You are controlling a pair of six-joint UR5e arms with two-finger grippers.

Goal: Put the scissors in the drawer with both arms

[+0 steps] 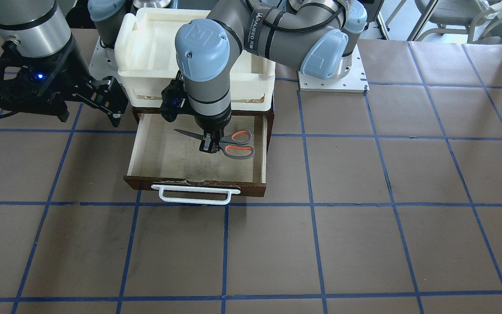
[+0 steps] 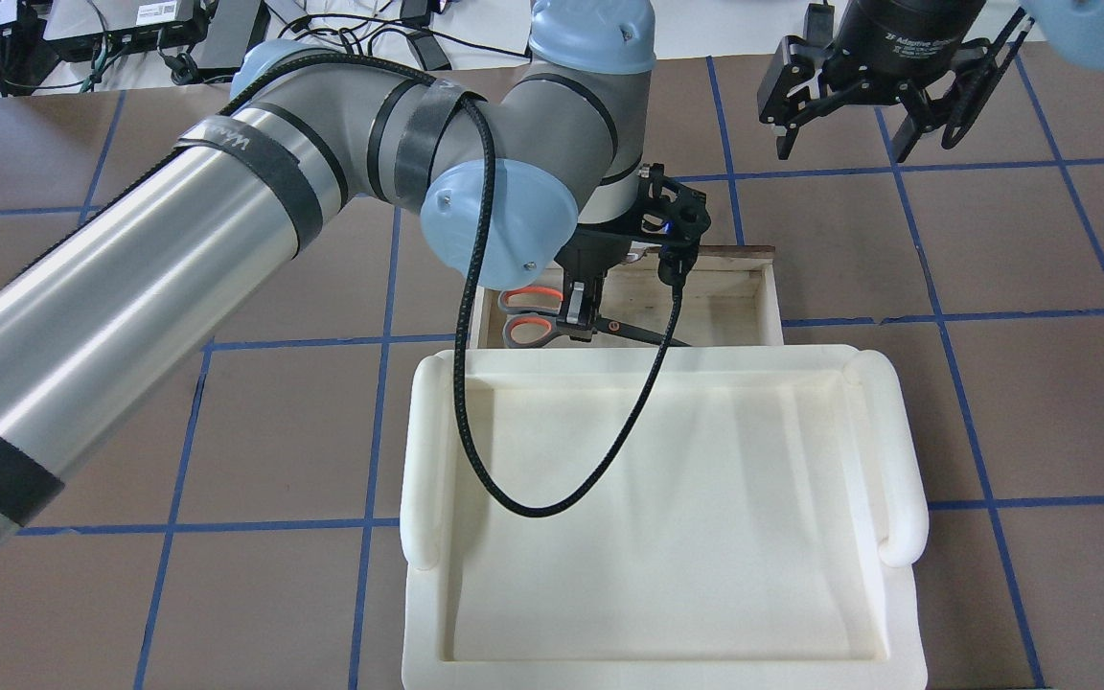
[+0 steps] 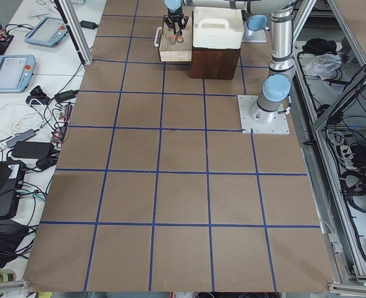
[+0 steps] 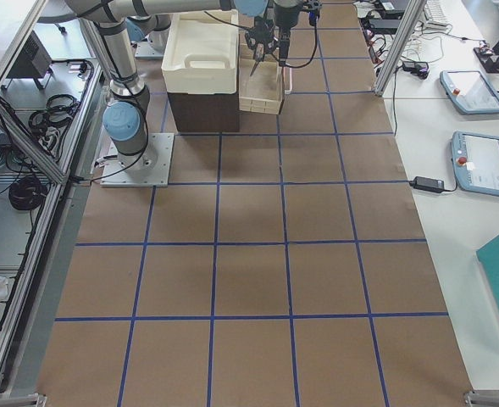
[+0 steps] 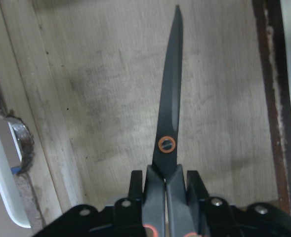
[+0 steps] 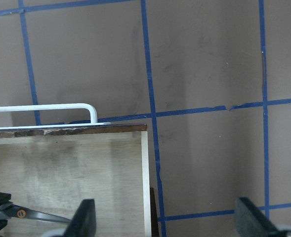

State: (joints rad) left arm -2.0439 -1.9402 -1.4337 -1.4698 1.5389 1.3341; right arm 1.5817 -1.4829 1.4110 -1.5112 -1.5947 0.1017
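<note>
Your left gripper (image 1: 211, 146) clamps the scissors (image 1: 229, 147) low inside the drawer (image 1: 134, 148) for release; the right gripper (image 2: 839, 139) hangs spread wide, empty.

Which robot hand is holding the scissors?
The left black gripper, shut on the grey-handled metal scissors inside the dark brown wooden drawer. The right gripper hangs open and empty, outside it.

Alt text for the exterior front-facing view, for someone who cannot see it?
The left gripper holds the closed scissors near their pivot inside the open drawer. The right gripper hangs open beside the drawer, touching nothing. A cream-white tray sits behind it.
</note>
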